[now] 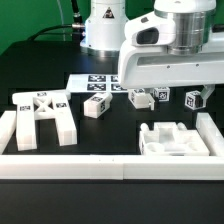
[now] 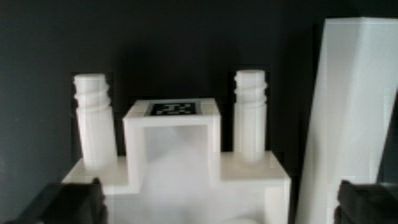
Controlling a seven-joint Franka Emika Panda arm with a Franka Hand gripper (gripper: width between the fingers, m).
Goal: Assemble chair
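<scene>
Matte-white blocky chair part (image 2: 178,165) stands on the dark worktop (image 2: 36,60). It has two ribbed upright pegs (image 2: 95,115) with a square black-and-white tag (image 2: 175,108) between them. A tall white bar (image 2: 350,110) is just beside.

Panda arm (image 1: 172,30), exterior view: the base (image 1: 101,22) stands at the rear, and the white hand housing (image 1: 165,66) hangs low at the exterior view's right. Wrist view: the gripper (image 2: 217,205) shows two dark fingers (image 2: 75,203) set wide apart, jaws parted.
</scene>
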